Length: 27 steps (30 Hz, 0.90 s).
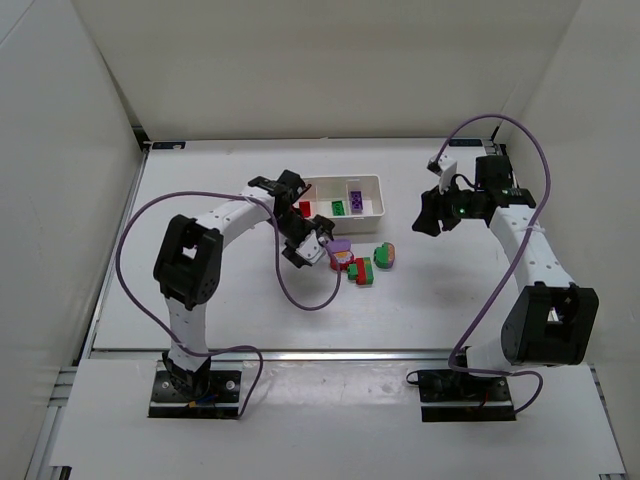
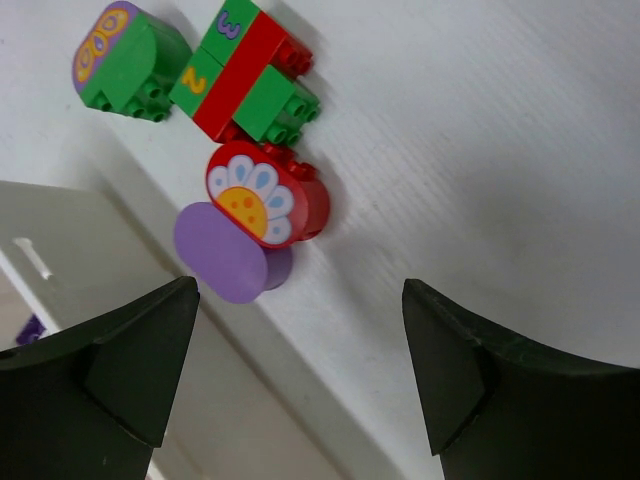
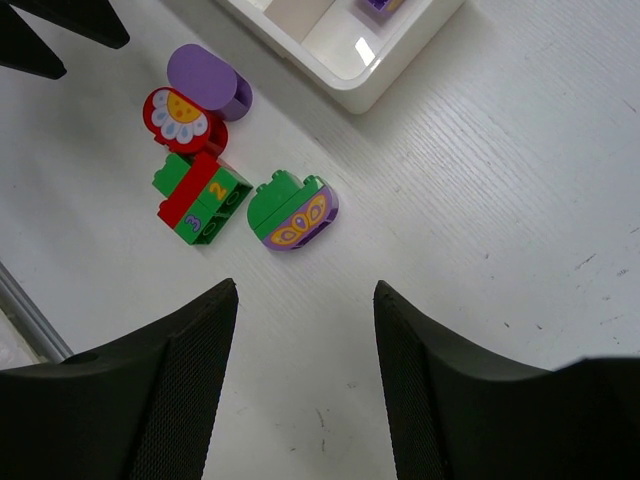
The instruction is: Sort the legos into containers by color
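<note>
Left hand [image 2: 298,300]: fingers apart, empty, over the counter [image 2: 500,150] by the purple brick [image 2: 220,255]. Red flower brick [image 2: 268,195] touches the purple one. Green-red stack [image 2: 245,85] and green brick [image 2: 125,55] lie beside them. Tray [image 1: 380,196] holds red, green and purple bricks. Right hand [image 3: 305,295]: fingers apart, empty.

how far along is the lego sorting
Early on. Done: a red brick, a green brick and a purple brick lie in separate compartments of the tray. In hand: nothing; the left tool is open above the purple disc brick and flower brick, the right tool open too. Left: those two, the green-red stack and the butterfly brick, on the table.
</note>
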Motion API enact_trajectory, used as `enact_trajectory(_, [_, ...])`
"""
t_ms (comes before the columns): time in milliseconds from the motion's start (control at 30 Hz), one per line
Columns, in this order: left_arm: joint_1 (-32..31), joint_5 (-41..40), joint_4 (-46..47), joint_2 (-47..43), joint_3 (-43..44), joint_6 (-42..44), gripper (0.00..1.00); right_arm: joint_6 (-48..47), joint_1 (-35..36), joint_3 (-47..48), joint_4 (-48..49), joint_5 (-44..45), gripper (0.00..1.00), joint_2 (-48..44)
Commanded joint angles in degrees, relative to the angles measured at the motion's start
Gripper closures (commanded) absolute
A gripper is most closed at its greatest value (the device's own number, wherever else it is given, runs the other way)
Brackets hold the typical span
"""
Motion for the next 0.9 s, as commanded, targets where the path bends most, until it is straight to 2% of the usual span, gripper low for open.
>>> enact_trajectory(0, [-0.9,2.6,0.4,1.0,2.9,9.3,0.06,0.5,-0.3,-0.6,1.6,-0.9,0.39,-1.1])
enact_trajectory(133, [-1.6,2.5,-0.3,3.8,7.1,12.0,0.06,0.9,-1.9,-1.1,2.0,-1.2,0.39,-1.4])
enact_trajectory(267, [-2.1,2.0,-9.4,9.2,15.6,16.5,0.05,1.1,-2.4,-1.3,1.8,-1.5,0.39,-1.6])
enact_trajectory(533, [-2.8,0.1,-19.7,17.0,25.5,23.9,0.05,1.2,-4.1,-1.4,1.6,-1.9,0.39,-1.9])
enact_trajectory(867, [-3.9,-0.6,-23.5,22.4,32.4,27.5,0.03,1.5,-7.1,-2.5,1.3,-2.9,0.38,-3.1])
